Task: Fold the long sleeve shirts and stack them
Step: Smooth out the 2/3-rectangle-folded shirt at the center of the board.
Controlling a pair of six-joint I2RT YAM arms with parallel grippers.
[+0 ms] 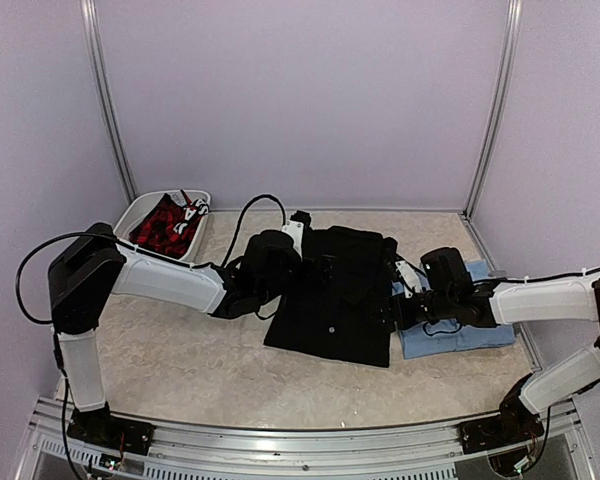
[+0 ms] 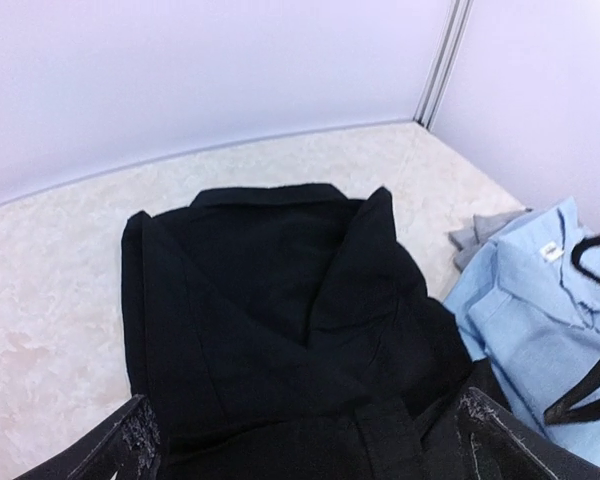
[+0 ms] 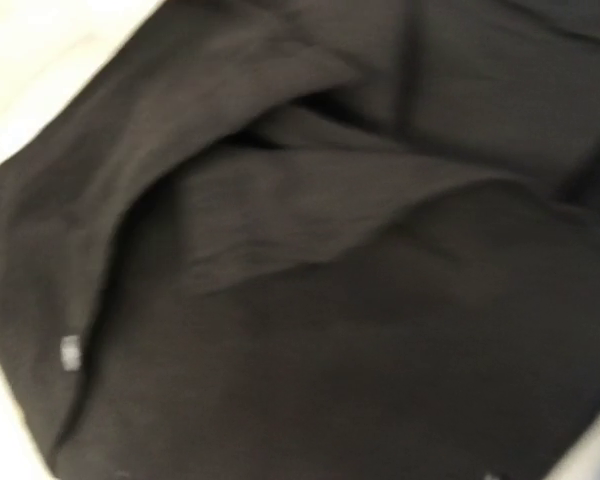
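Observation:
The black long sleeve shirt lies partly folded in the middle of the table, its collar toward the back wall. In the left wrist view the black shirt fills the centre. My left gripper is open wide just above its near part, one finger on each side. The light blue shirt lies folded to the right, and my right arm reaches across it. My right gripper is at the black shirt's right edge. The right wrist view shows mostly black cloth, blurred, with no fingers visible.
A white basket holding red and black plaid cloth stands at the back left. A grey cloth peeks out behind the light blue shirt. Walls close the table at the back and on both sides.

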